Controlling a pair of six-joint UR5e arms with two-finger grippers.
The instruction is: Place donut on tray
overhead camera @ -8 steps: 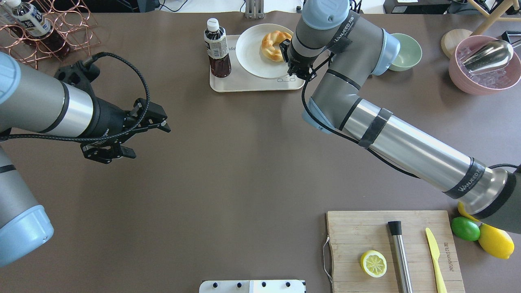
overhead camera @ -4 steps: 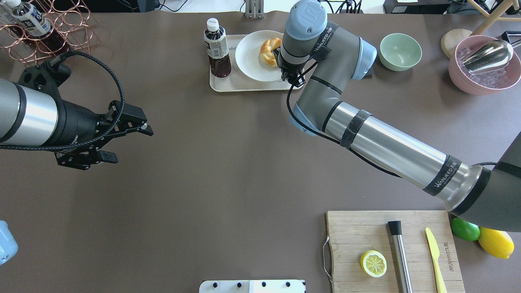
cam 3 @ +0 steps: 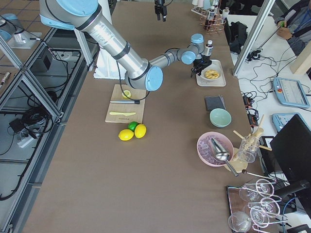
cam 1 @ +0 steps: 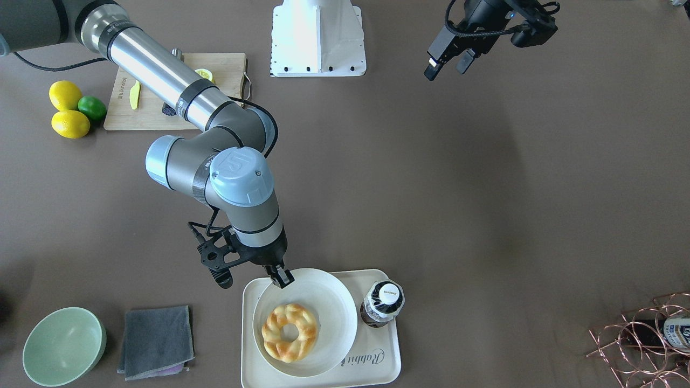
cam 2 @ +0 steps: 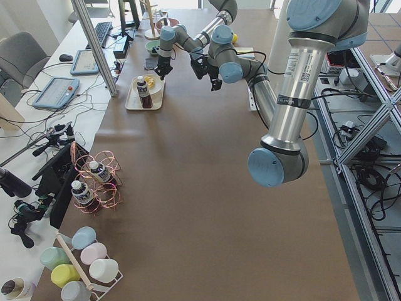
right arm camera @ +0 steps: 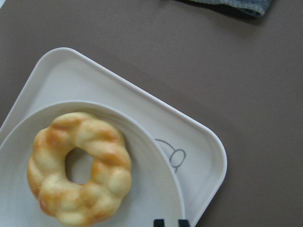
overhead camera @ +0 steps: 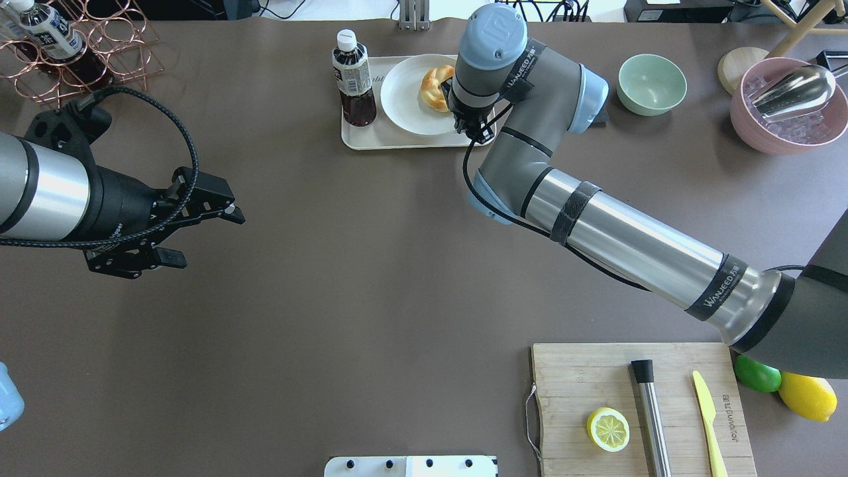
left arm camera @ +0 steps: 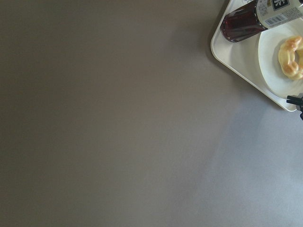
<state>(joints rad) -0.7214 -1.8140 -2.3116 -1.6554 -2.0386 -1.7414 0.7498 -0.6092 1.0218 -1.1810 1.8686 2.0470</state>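
Your donut [cam 1: 290, 331] lies flat on a white plate [cam 1: 334, 302], and the plate sits on the cream tray [cam 1: 377, 364] at the far side of the table [overhead camera: 371, 278], near its middle. A dark drink bottle [cam 1: 383, 303] stands upright on the left end of the tray, just beside the plate.

Your right tool [cam 1: 281, 277] hangs over the near right rim of the plate, pointing down, apart from the donut. In the right wrist view its two fingertips [right arm camera: 158, 222] sit close together at the lower edge, with only a narrow gap and nothing between them. Part of a grey line drawing shows on the bare tray corner beside the plate.

Your left tool [overhead camera: 204, 236] hovers over bare table on the left, well apart from the tray. Its fingers are spread wide and it carries nothing.

To the right of the tray you have a folded grey cloth [cam 1: 156, 342] and, beyond it, a pale green bowl [cam 1: 63, 346]. A wooden board [overhead camera: 576, 371] lies at the near right.
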